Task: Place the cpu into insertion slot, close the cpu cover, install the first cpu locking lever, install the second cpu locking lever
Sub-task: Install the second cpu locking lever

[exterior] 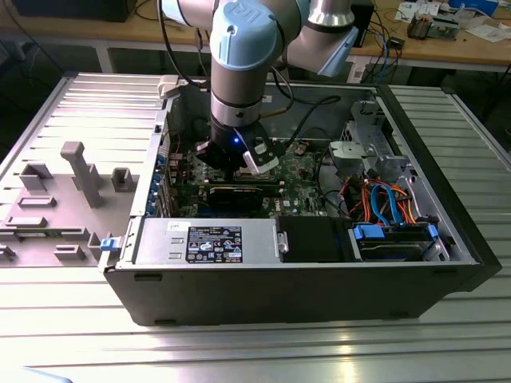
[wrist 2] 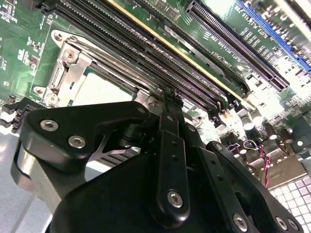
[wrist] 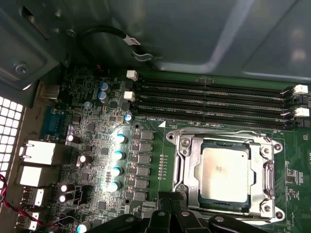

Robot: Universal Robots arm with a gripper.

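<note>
The small flat square cpu with its matte silver-grey metal top (wrist: pixel 224 174) already sits in the square, shiny-rimmed insertion slot (wrist: pixel 181 162), just ahead of the black pincer (wrist: pixel 171 206). The thin bright steel frame of the cpu cover (wrist: pixel 265 167) appears to lie closed around the chip, so placing and covering look done. Whether the thin wire locking levers are latched I cannot tell. The pincer's slim fingers (wrist 2: pixel 171 111) seem drawn together with nothing held, low over the glossy green motherboard (wrist: pixel 97 145) beside long ribbed black memory slots (wrist: pixel 214 104).

Arm (exterior: pixel 239 72) reaching down into open computer case (exterior: pixel 303 279), fingers (exterior: pixel 239 169) over green motherboard (exterior: pixel 307 179)
</note>
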